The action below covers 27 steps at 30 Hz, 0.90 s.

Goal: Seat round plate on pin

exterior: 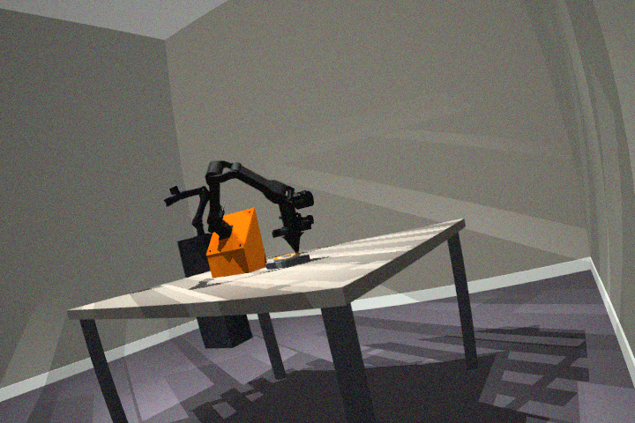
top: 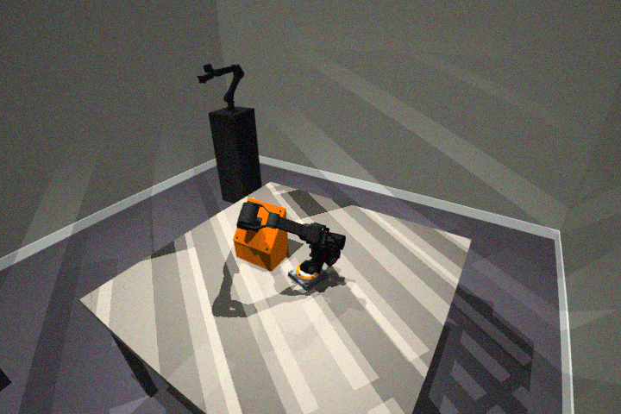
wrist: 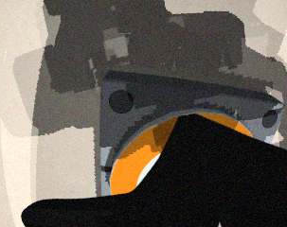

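Note:
The round plate [top: 299, 274] [exterior: 279, 258] [wrist: 125, 176], orange with a white middle, sits on the square blue-grey base [top: 310, 285] [exterior: 283, 264] [wrist: 150, 90]. My gripper [top: 310, 270] [exterior: 297, 251] [wrist: 188, 124] is shut with nothing between its fingers. It points down, its tips low over the plate's edge; whether they touch it I cannot tell. In the wrist view the black fingers cover much of the plate. The tab, the hole beside it, the pin and the post are hidden or too small to tell, and so is whether the plate lies flat.
An orange block [top: 260, 244] [exterior: 237, 244] with a sloped face stands close beside the base, by the arm's mount. A second black arm [top: 233, 80] [exterior: 199, 209] stands on a tall dark pedestal [top: 237, 151] [exterior: 193, 255] behind the table [top: 272, 351] [exterior: 278, 301].

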Each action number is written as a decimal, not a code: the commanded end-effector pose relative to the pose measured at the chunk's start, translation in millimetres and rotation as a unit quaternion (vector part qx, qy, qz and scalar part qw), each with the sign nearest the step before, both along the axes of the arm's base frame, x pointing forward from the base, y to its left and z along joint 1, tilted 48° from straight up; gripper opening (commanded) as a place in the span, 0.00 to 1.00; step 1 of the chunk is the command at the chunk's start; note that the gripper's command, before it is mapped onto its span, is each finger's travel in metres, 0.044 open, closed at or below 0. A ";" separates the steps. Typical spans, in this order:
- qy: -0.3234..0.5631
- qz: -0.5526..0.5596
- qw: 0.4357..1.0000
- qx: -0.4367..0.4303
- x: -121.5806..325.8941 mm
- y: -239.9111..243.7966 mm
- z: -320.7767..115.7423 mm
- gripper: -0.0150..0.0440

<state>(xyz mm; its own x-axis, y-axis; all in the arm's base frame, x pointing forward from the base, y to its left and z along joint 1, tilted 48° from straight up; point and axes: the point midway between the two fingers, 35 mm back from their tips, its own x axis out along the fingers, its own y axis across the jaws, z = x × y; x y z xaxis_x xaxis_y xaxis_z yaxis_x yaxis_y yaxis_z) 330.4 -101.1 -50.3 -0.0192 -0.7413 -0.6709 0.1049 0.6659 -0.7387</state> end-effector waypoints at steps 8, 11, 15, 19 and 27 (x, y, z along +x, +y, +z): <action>0.005 0.001 1.000 0.003 -2.0 10.6 -12.6 0.25; 0.005 0.001 1.000 0.003 -3.3 12.8 -15.0 0.25; 0.005 0.001 1.000 0.003 -5.1 15.6 -17.7 0.25; 0.005 0.001 1.000 0.003 -7.1 18.5 -19.8 0.25; 0.005 0.001 1.000 0.003 -11.0 23.9 -24.2 0.25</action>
